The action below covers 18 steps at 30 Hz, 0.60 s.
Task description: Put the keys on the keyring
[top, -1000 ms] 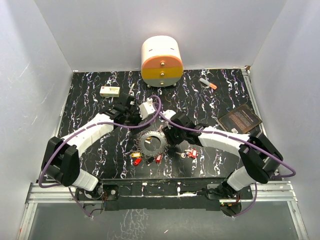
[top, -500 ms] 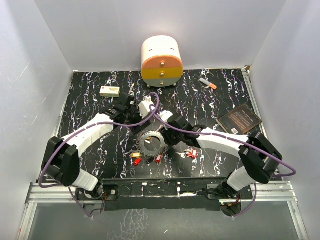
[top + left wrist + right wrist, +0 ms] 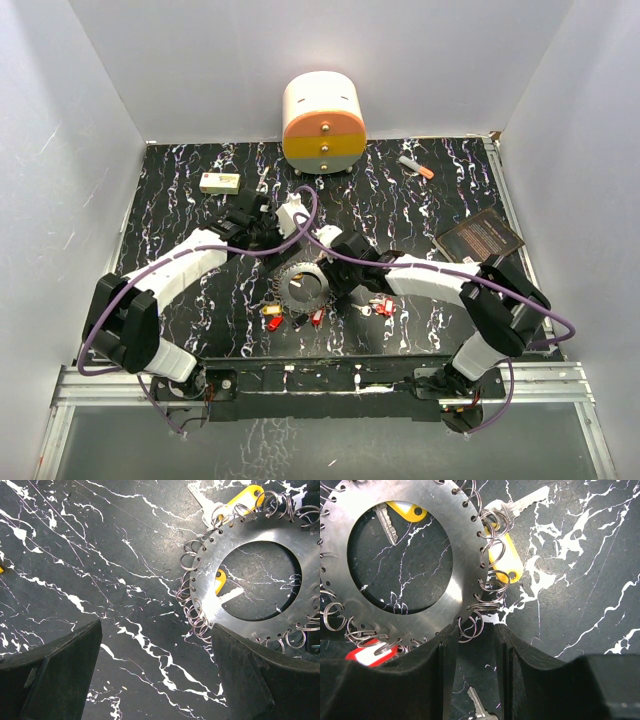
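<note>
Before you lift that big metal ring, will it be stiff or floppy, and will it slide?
The keyring looks like a flat metal plate, so probably stiff. Lying flat on the glossy table, it would likely slide, not roll, when pushed. The wire loops through its rim would probably dangle and snag.
</note>
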Available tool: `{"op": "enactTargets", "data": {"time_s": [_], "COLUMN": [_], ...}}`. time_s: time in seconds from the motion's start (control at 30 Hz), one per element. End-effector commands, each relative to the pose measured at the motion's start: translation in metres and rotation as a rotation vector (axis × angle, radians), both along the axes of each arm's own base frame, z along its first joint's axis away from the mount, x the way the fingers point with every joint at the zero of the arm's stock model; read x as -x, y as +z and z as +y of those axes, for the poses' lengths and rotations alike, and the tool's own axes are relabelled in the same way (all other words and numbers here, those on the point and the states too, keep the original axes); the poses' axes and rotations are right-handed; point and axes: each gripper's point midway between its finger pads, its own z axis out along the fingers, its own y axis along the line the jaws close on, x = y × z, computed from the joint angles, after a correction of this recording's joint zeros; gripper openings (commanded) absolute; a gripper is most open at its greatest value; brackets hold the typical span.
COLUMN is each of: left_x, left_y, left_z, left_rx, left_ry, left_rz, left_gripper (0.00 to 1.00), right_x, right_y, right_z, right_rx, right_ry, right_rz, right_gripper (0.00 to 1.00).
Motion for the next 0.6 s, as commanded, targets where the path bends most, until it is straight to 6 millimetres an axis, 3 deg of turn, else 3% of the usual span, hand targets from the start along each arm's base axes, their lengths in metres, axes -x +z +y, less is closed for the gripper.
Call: {"op": "enactTargets", "data": {"time_s": [0.0,0.57], "left_x": [0.001,0.002], "left_y": [0.015,0.003], "left_z": [0.004,0.026], "left_rx": [0.019,-0.04], "left_ry": [0.019,0.069], "left_rz": [-0.042,-0.079], "left_gripper": [0.88,0.89], "right_x": [-0.014,-0.007], "right_y": [0.013,0.003], "right_z": [0.017,0.011], "right_rx": [-0.057,-0.055], "right_ry": [0.006,-0.006], "right_rz": [-0.054,-0.036], "right_gripper": [0.39,0.4]}}
